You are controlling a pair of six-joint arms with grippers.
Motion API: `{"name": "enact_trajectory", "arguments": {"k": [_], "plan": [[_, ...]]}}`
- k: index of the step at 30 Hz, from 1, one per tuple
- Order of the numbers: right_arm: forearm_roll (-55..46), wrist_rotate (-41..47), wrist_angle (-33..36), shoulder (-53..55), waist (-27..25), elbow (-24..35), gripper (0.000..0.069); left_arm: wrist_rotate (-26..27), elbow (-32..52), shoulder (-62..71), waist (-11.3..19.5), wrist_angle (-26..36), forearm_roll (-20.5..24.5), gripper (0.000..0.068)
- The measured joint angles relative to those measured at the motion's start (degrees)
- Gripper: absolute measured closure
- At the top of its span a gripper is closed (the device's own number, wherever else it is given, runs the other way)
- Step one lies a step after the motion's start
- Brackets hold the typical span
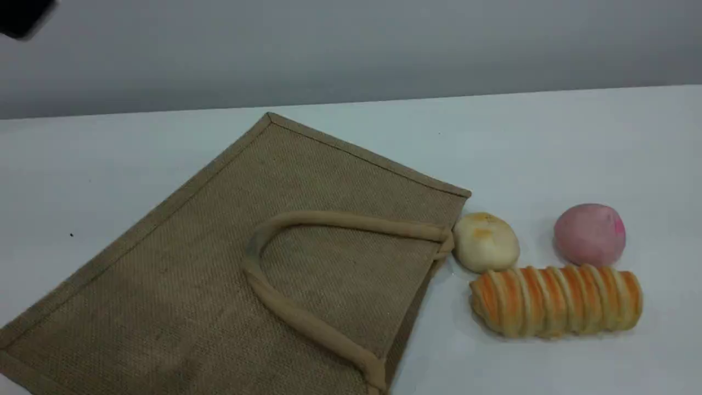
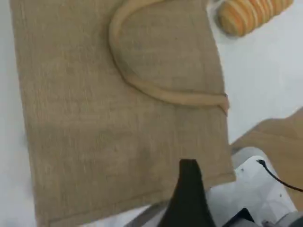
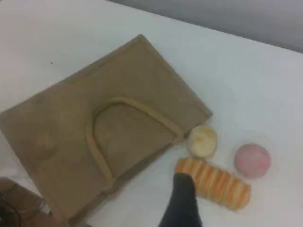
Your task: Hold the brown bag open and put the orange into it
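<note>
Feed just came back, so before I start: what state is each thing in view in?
Brown bag: flat on table, mouth closed, handle folded onto it.
Cream bun: on table beside bag's mouth.
Pink ball: on table, free.
Striped bread roll: lying lengthwise, free.
Left gripper: open, empty, over bag.
Right gripper: open, empty, high above table.
Orange fruit: not visible.

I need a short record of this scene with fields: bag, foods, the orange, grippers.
bag: brown bag lies flat on the white table, mouth closed, rope handle folded on top
foods: cream bun, pink ball, striped bread roll, all right of the bag's mouth
orange: not seen in any view
grippers: left gripper above the bag, right gripper high above the table; both open, holding nothing
</note>
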Motion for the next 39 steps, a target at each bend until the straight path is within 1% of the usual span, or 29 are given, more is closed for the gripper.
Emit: {"name": "enact_trajectory", "arguments": {"k": [5, 9, 11, 15, 18, 22, 26, 32, 37, 39], "plan": [[-1.84, 1.08, 0.00, -7.40, 0.00, 6.62, 0.0180, -2.74, 0.00, -6.38, 0.00, 3.04, 0.07, 0.0157], [-5.59, 1.65, 0.00, -13.82, 0.00, 12.58, 0.0180, -4.30, 0.00, -12.46, 0.00, 3.52, 0.47, 0.0157], [-7.59, 3.08, -0.25, -17.21, 0.00, 15.74, 0.0180, -5.88, 0.00, -15.78, 0.00, 3.96, 1.46, 0.0157], [-7.88, 3.91, -6.29, -23.15, 0.00, 21.80, 0.0180, -8.97, 0.05, -22.22, 0.00, 4.76, 4.55, 0.0157], [-7.88, 4.04, -10.07, -27.00, 0.00, 26.26, 0.0180, -10.04, 1.40, -26.81, 0.00, 4.76, 6.35, 0.0157], [-7.52, 5.24, -10.01, -29.34, 0.00, 31.15, 0.0180, -11.48, 5.32, -32.67, 0.00, 4.57, 8.16, 0.0157], [-7.52, 5.56, -9.83, -29.45, 0.00, 33.45, 0.0180, -13.96, 10.62, -37.88, 0.00, 4.30, 11.01, 0.0157], [-7.57, 5.61, -8.60, -29.40, 0.00, 34.10, 0.0180, -16.27, 19.95, -45.30, 0.00, -0.19, 16.20, 0.0157], [-7.64, 6.01, -8.88, -29.40, 0.00, 34.10, 0.0180, -16.49, 27.36, -50.18, 0.00, -3.11, 20.89, 0.0157], [-7.52, 6.01, -8.88, -29.40, 0.00, 34.10, 0.0180, -16.64, 29.34, -51.87, 0.00, -3.88, 21.49, 0.0157]]}}
